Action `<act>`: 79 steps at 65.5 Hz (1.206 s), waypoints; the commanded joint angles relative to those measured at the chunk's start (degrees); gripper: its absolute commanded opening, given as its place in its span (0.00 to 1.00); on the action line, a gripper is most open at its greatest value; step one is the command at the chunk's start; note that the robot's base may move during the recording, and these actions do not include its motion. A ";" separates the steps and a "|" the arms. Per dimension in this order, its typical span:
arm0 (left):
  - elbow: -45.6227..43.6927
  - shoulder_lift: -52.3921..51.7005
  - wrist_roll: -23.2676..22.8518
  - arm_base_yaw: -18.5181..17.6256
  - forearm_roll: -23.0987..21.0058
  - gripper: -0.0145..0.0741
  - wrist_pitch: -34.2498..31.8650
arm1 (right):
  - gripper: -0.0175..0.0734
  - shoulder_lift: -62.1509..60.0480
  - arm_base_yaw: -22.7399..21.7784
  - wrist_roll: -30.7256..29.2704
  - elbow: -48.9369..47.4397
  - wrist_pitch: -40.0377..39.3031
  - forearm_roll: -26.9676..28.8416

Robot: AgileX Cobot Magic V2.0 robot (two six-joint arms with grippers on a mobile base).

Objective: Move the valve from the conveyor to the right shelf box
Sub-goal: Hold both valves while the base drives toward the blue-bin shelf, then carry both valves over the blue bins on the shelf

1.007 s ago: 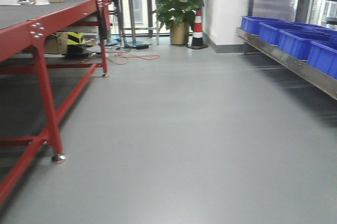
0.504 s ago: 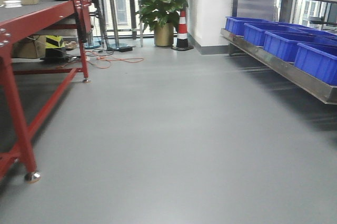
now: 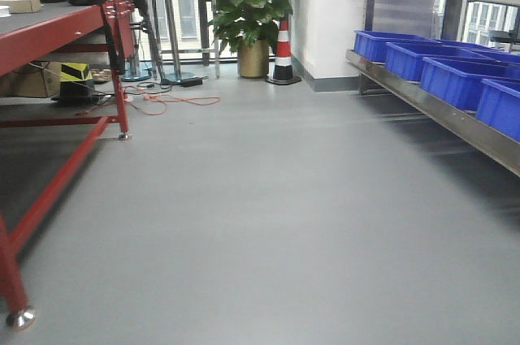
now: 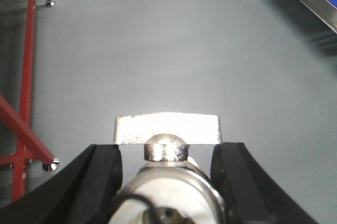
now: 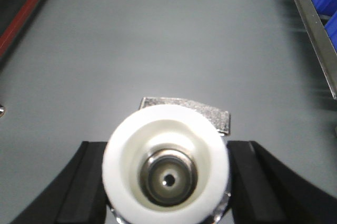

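L gripper (image 4: 167, 153) pinches a valve (image 4: 168, 192), R gripper (image 5: 167, 153) a capped valve (image 5: 166, 176), over floor (image 3: 268, 223), shelf (image 3: 439, 114) to right; we judge transit step, so next needs closing on shelf, release into blue box (image 3: 451, 81).

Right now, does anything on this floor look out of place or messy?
The loose orange and black cables, snaking in loops across the grey floor beside the far leg of the red metal table. Nothing looks spilled or broken.

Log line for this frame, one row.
stage: carry | left pincer: shut on valve | right pincer: shut on white-capped valve | blue bins: ahead-right
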 commanded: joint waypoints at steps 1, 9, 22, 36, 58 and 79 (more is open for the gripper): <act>-0.45 -0.50 -0.30 -0.30 -0.47 0.04 -2.45 | 0.02 -0.93 -0.03 -0.18 -0.98 -4.30 -0.34; -0.45 -0.50 -0.30 -0.30 -0.47 0.04 -2.45 | 0.02 -0.93 -0.03 -0.18 -0.98 -4.39 -0.34; -0.45 -0.50 -0.30 -0.30 -0.47 0.04 -2.45 | 0.02 -0.93 -0.03 -0.18 -0.98 -4.43 -0.34; -0.45 -0.50 -0.30 -0.30 -0.47 0.04 -2.45 | 0.02 -0.93 -0.03 -0.18 -0.98 -4.43 -0.34; -0.45 -0.50 -0.30 -0.30 -0.47 0.04 -2.45 | 0.02 -0.93 -0.03 -0.18 -0.98 -4.43 -0.34; -0.45 -0.50 -0.30 -0.30 -0.47 0.04 -2.45 | 0.02 -0.93 -0.03 -0.18 -0.98 -4.43 -0.34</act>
